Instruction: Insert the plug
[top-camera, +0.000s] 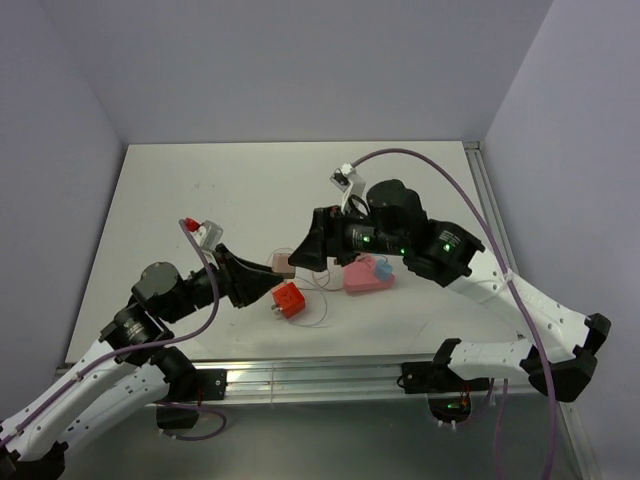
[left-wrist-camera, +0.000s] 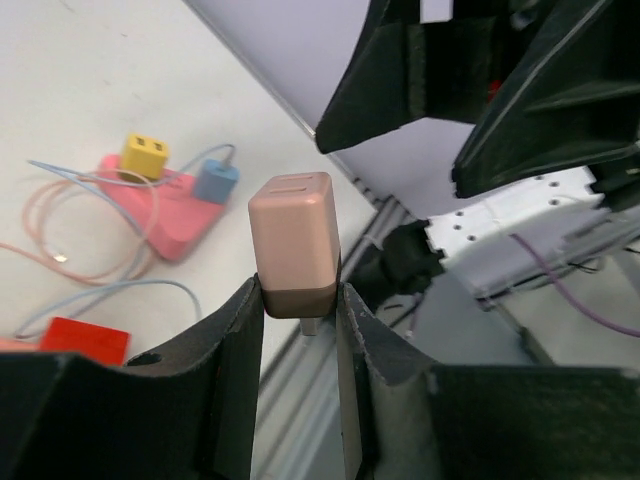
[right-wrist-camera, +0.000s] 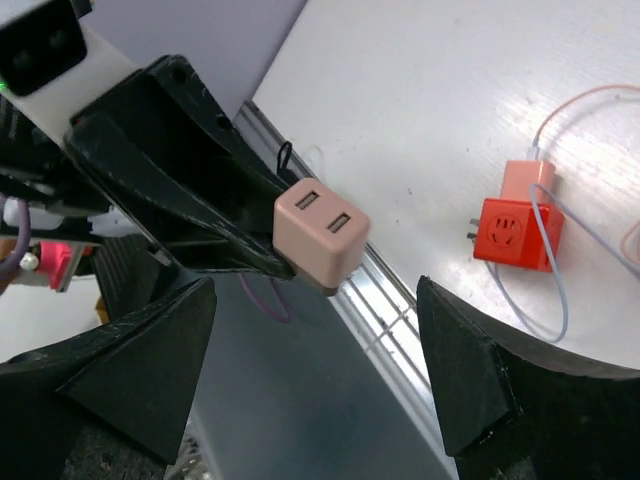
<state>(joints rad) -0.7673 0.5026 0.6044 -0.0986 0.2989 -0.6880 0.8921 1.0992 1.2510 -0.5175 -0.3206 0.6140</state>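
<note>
Pink charger (left-wrist-camera: 295, 235): prongs mostly hidden inside left gripper (left-wrist-camera: 298, 292); red adapter (left-wrist-camera: 85, 338) blurred, partly behind gripper body.

Even, diffuse light from above; white tabletop (top-camera: 220, 190) bright, nearly washed out in wrist views. Shadows soft, faint. Left wrist view: plug (left-wrist-camera: 293, 235) sharp, far background blurred.

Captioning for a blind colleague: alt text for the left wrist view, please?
A pink charger is clamped between the left fingers. Behind, on the table, a pink power strip holds a yellow plug and a blue plug.
</note>
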